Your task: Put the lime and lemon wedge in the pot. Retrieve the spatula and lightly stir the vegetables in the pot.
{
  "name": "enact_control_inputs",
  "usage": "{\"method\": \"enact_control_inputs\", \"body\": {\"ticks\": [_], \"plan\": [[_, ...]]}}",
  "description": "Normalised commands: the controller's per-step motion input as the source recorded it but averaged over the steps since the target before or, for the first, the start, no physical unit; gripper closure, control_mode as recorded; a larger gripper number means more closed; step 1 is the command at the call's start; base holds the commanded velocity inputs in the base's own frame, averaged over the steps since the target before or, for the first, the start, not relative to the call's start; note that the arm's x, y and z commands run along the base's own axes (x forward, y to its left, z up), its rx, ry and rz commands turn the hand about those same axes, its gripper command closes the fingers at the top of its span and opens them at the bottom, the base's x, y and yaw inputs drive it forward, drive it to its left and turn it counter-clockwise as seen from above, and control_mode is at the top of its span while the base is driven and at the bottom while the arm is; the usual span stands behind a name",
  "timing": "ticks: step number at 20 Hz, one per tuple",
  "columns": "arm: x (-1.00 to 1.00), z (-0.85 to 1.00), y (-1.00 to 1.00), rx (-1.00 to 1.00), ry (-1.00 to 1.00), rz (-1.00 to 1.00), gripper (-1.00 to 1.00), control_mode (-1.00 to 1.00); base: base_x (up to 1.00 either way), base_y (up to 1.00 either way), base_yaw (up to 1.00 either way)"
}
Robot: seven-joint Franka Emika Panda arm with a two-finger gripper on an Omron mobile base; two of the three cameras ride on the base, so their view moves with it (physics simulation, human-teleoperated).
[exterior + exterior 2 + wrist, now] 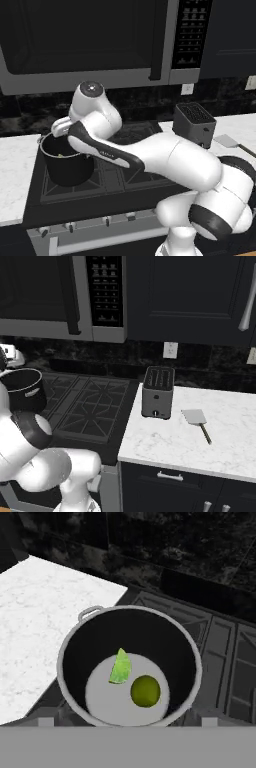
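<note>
1. Both pieces lie on the floor of the pot (131, 632): lime (145, 691) beside lemon wedge (120, 667); gripper state I cannot tell.
2. Spatula (195, 417) lies well apart on the counter (225, 446), near the toaster (158, 392); its flat blade probably invites a slipped grasp.
3. Swinging across could clip that toaster.

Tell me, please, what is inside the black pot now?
In the hand view, the pot holds two pieces on its pale bottom: a green wedge and a round yellow-green fruit. The near wall hides a small strip of the bottom.

The spatula (196, 419) lies on the counter (165, 441) beside the toaster (158, 392).
</note>
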Motion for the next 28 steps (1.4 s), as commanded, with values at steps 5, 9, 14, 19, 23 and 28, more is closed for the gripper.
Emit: {"method": "enact_control_inputs", "body": {"ticks": [5,9,14,19,23,28], "plan": [[-0.81,0.01,-1.0,0.27,0.18,-0.25,-1.0,-1.0,0.0,0.0,0.0],[-0.45,0.0,-1.0,0.33,0.36,-0.4,-1.0,-1.0,0.0,0.0,0.0],[-0.25,0.0,-1.0,0.35,0.35,-0.43,-1.0,-1.0,0.0,0.0,0.0],[-0.12,0.0,-1.0,0.37,0.32,-0.42,-1.0,-1.0,0.0,0.0,0.0],[-0.03,0.0,-1.0,0.39,0.27,-0.42,-1.0,-1.0,0.0,0.0,0.0],[0.0,0.0,-1.0,0.38,0.25,-0.46,-1.0,-1.0,0.0,0.0,0.0]]}}
